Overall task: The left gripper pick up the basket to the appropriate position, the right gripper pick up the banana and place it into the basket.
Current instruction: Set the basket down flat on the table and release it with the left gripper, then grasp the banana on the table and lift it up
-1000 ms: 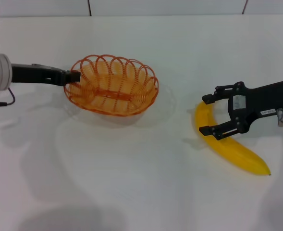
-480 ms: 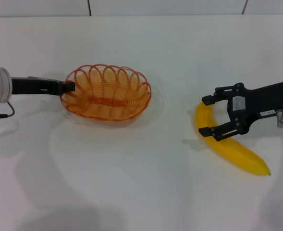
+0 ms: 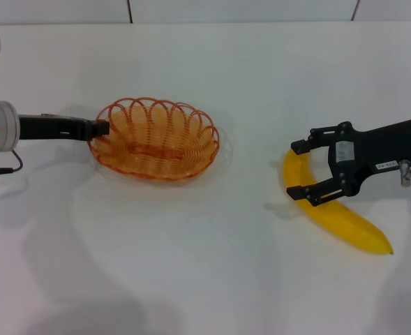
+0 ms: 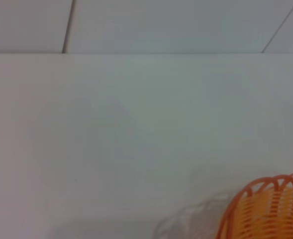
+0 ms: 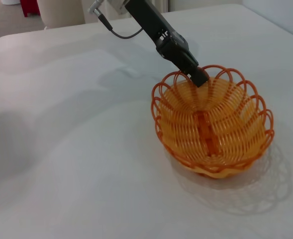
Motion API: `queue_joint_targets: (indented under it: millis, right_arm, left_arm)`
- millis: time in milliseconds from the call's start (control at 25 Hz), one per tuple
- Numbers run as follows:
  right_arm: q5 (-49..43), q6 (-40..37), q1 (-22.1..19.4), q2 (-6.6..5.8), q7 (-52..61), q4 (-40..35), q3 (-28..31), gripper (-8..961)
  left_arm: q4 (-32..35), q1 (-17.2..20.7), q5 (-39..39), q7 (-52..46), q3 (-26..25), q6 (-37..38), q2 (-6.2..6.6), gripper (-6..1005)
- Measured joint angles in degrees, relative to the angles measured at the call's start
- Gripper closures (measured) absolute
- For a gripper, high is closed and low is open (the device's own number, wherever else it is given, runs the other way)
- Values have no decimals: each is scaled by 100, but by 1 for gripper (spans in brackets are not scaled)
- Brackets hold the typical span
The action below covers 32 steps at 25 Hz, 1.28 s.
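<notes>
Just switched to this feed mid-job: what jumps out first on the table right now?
The orange wire basket stands out left of centre on the white table, with the left tool clamped on its rim at the robot's left side. On the right, the bright yellow banana lies on the table, and the right tool is spread open around its upper end, not yet closed on it.

Basket [image 3: 156,139] is orange w/ loopy wire, see-thru. Banana [image 3: 334,216] is bright yellow w/ a dark tip. Left gripper [image 3: 99,128] has black jaws. Right gripper [image 3: 301,169] is black w/ a white label. Table [image 3: 205,279] is white.
</notes>
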Motion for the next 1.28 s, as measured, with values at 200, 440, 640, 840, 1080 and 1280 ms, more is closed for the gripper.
queue_joint_targets:
  millis: [200, 440, 640, 840, 1080, 1280]
  right_arm:
    - [0, 0, -2, 0, -2, -1, 0, 64]
    - [0, 0, -10, 0, -5, -1, 0, 64]
    - [1, 0, -46, 0, -2, -1, 11, 64]
    - [136, 0, -52, 0, 26, -1, 9, 64]
    - [276, -31, -57, 4, 88, -7, -15, 64]
    - [294, 17, -50, 42, 270, -78, -159, 64]
  left_arm:
    - [-7, -2, -2, 51, 6, -4, 0, 920]
    - [-10, 2, -129, 118, 6, 6, -6, 861]
    - [121, 83, -358, 365, 14, 134, -2, 709]
    - [673, 319, -383, 807, 141, 393, -1, 444]
    - [979, 617, -575, 2044, 284, 708, -4, 451]
    - [956, 962, -823, 2999, 313, 996, -15, 456]
